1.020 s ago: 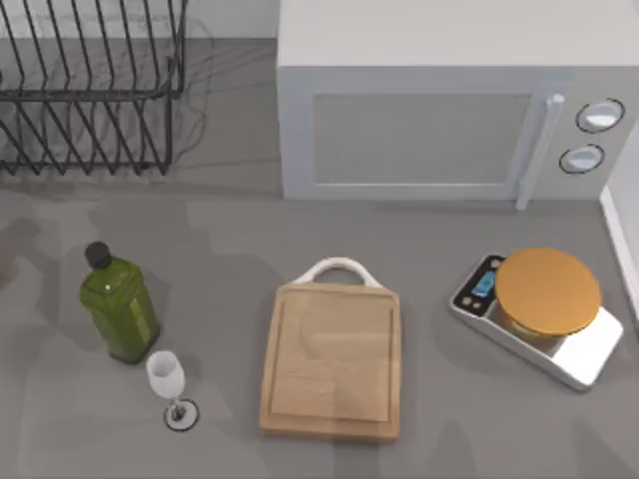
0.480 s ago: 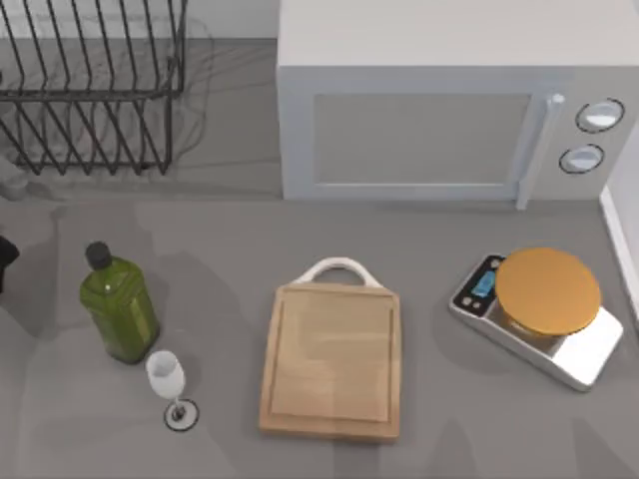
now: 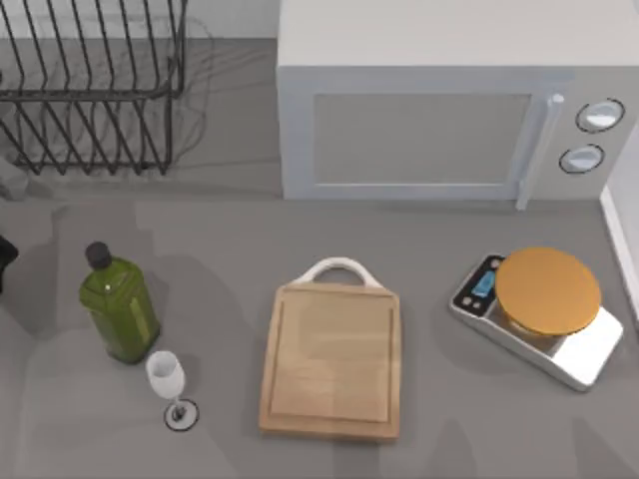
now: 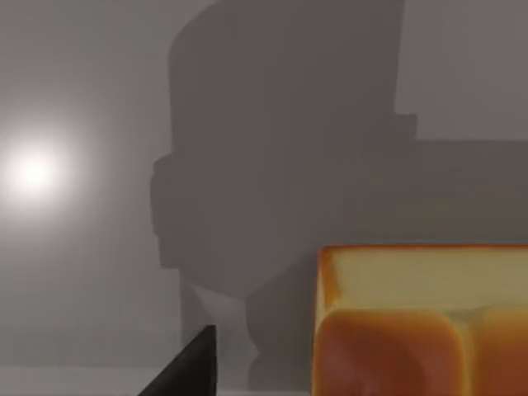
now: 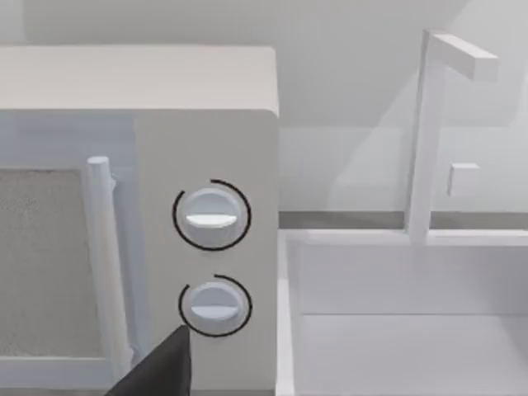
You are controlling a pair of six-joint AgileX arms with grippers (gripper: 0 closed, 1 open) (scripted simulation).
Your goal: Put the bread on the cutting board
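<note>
The bread, a glossy orange-brown loaf piece with a pale cut face, lies on the grey surface in the left wrist view. A dark part of my left gripper stands a short way beside it, not touching. A dark bit of my left arm shows at the table's left edge in the top view. The cutting board, light wood with a white loop handle, lies bare at the middle front. A dark part of my right gripper hangs before the microwave's knobs.
A green oil bottle and a wine glass stand left of the board. A silver scale with a tan disc sits at the right, a microwave behind, a wire dish rack at the back left.
A dark bit of my left arm has come into the top view at the left edge, and the shadows there have shifted. Board, bottle, glass and scale have not moved.
</note>
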